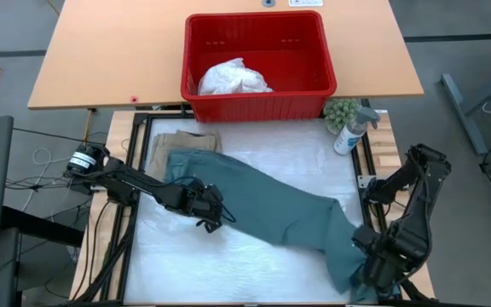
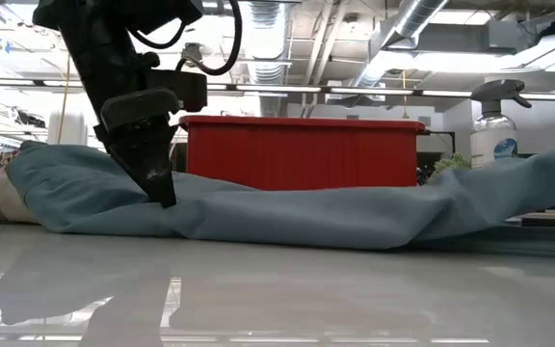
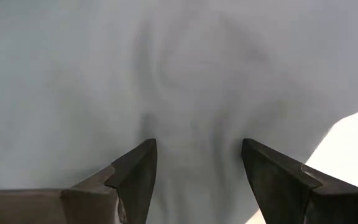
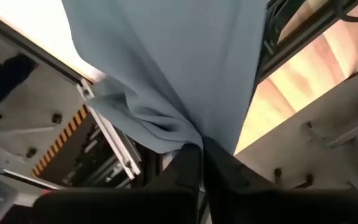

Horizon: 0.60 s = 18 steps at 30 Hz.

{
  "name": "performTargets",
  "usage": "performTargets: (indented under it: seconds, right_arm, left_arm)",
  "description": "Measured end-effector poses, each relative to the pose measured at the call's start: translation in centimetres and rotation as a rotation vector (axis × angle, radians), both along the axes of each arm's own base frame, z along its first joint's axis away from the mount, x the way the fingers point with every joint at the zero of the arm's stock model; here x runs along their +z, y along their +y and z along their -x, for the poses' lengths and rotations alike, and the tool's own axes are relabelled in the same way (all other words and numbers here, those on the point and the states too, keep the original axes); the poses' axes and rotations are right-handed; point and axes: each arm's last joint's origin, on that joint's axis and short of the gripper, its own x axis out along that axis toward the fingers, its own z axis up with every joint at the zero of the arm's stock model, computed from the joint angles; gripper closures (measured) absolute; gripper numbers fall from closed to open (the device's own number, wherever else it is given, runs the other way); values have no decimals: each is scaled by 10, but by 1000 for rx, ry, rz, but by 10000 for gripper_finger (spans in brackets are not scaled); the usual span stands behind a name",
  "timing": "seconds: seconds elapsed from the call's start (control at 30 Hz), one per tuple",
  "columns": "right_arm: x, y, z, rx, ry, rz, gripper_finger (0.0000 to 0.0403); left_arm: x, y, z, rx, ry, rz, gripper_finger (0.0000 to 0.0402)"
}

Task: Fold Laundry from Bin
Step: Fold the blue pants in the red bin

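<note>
The table (image 1: 254, 256) is white, with the red bin (image 1: 258, 98) at its far edge holding a white garment (image 1: 233, 78). The teal garment (image 1: 262, 200) stretches across the table and partly covers the khaki one (image 1: 181, 141) near the bin. The left gripper (image 1: 207, 213) hovers over the teal cloth, fingers (image 3: 135, 171) spread. At the near right corner the right gripper (image 1: 373, 269) pinches the teal cloth's end, fingers together. A spray bottle (image 1: 352, 130) stands beside the bin.
</note>
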Motion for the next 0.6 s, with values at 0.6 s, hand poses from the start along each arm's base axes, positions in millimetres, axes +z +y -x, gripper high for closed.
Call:
performTargets:
  seconds: [0.6]
  right_arm:
    - [3,9,17,137,159,-133,210]
  left_arm:
    - [0,0,0,2,1,0,175]
